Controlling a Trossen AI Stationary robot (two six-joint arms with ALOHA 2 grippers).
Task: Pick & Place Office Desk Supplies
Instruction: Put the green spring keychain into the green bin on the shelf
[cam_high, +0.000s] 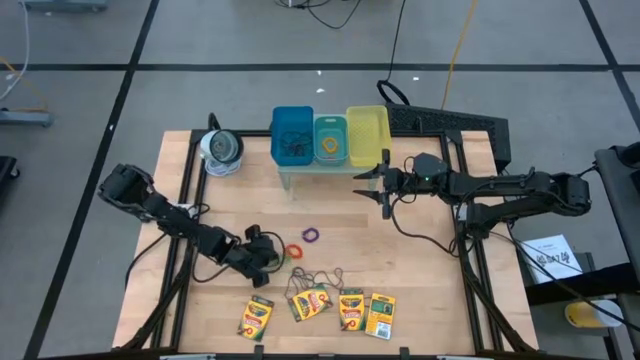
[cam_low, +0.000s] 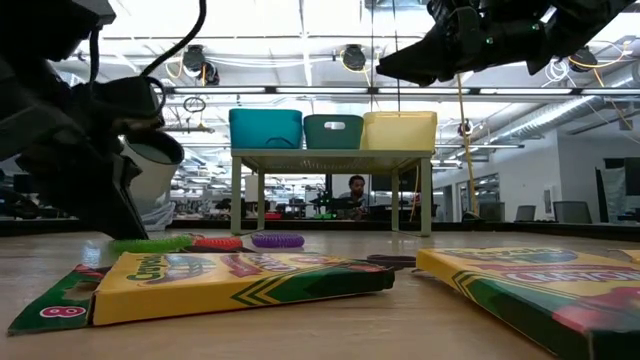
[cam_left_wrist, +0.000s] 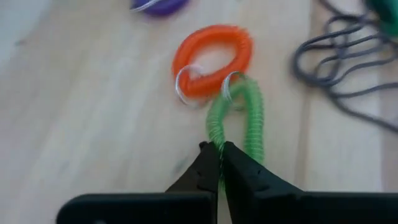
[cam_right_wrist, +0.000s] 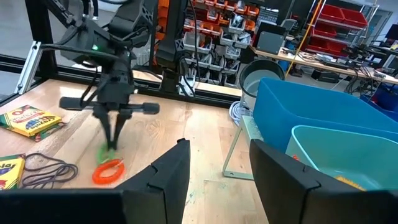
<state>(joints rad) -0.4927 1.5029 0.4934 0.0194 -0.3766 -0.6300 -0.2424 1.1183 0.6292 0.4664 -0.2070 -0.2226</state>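
Note:
My left gripper points down at the table, shut on a green coiled ring band. An orange ring band lies touching the green one's far end, and a purple one lies beyond it. Thin wiry loops and several flat crayon boxes lie near the table's near edge. My right gripper is open and hovers in front of the bins, holding nothing. My left gripper pinches the green ring band's near end between its two fingertips, on one side of the loop, coming from above and pointing down. The band stretches out away from the fingers, and its far end lies on the table against the orange band.
A blue bin, a teal bin and a yellow bin stand side by side on a small raised stand at the far side. A round silvery bucket sits to their left. Bare wood shows between the bins and the ring bands.

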